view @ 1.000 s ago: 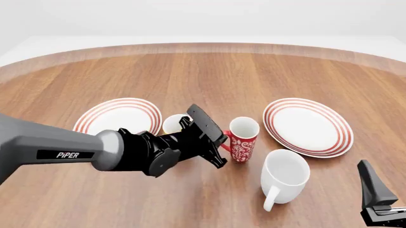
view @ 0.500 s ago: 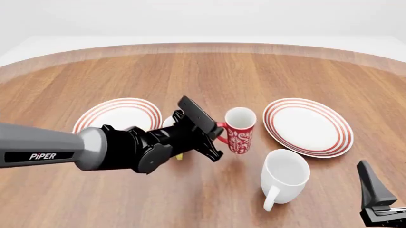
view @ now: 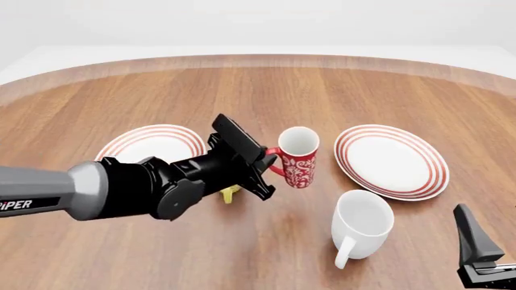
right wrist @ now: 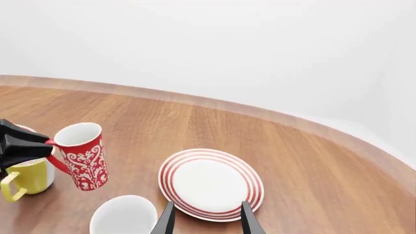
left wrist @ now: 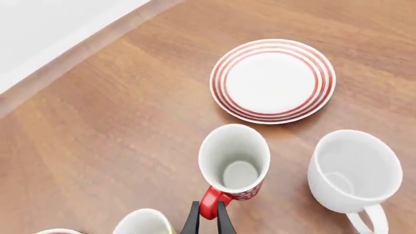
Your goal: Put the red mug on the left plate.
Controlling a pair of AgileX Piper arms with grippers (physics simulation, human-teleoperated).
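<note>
The red mug has a white floral pattern and a white inside. My left gripper is shut on its red handle and holds it upright, seemingly just above the table, between the two plates. In the left wrist view the mug is right in front of the shut fingers. The left plate, white with red rings, lies to the mug's left, partly hidden by my left arm. My right gripper is open and empty at the table's near right.
The right plate lies right of the mug. A larger white mug stands in front of it. A yellow mug stands beside the left plate, mostly hidden under my left arm in the front view, handle showing.
My left gripper has closed on the red mug's handle and moved the mug up and to the left, toward the left plate. The right arm has not moved.
</note>
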